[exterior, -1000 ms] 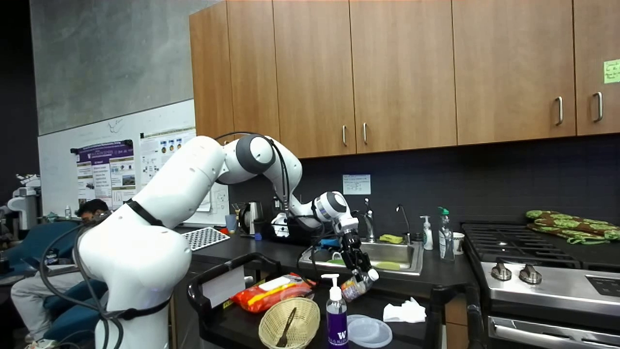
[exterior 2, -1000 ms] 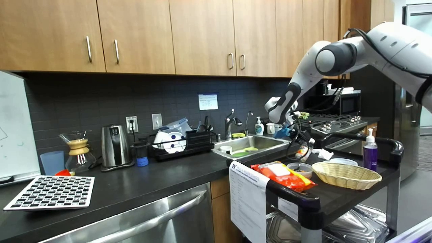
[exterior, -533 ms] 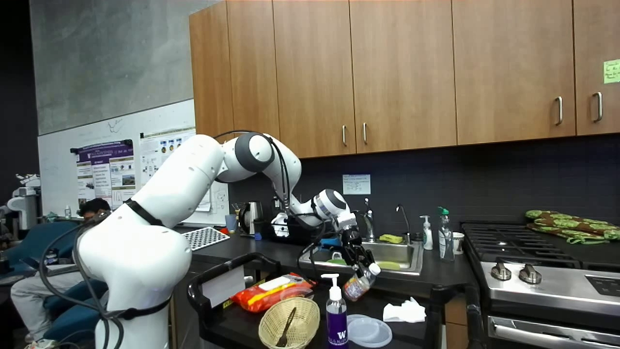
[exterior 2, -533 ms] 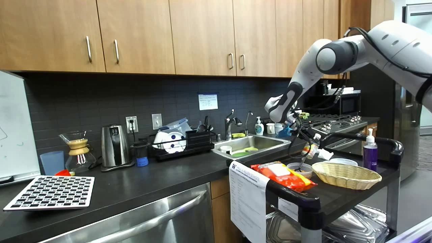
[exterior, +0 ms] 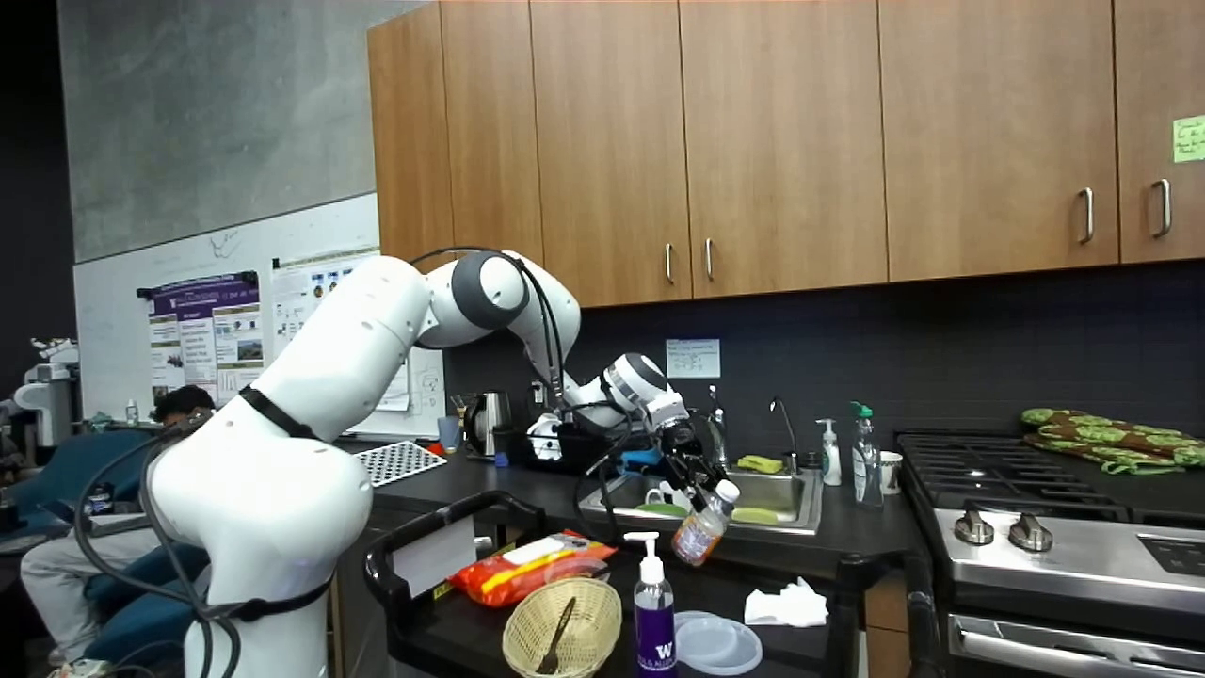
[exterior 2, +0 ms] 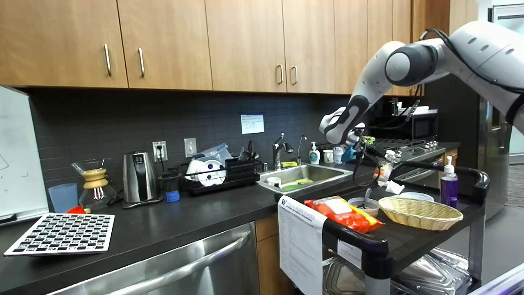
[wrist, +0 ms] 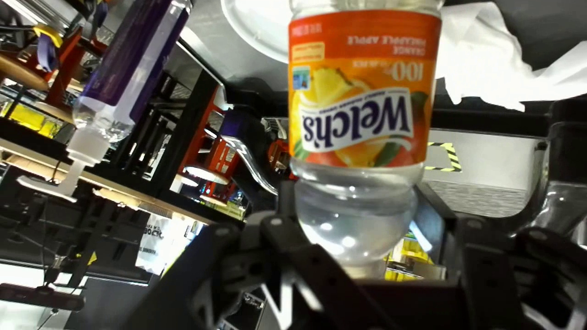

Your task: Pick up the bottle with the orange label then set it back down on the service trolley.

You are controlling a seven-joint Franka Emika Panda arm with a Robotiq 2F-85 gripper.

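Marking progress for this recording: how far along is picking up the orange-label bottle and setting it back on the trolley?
Done: the bottle looks lifted clear of the trolley. Under way: the hand holds it, tilted. Left: setting it down and opening the hand, which is closed on the bottle.

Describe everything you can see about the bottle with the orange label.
The bottle is clear, apparently plastic, with a white cap and an orange label reading "Welch's" and picturing fruit, including pineapple. Its shoulder narrows toward the cap. The gripper holds it near the shoulder. In both exterior views it leans, cap uppermost, and appears to hang above the trolley. I can't tell whether it holds liquid; nothing besides the gripper visibly touches it.
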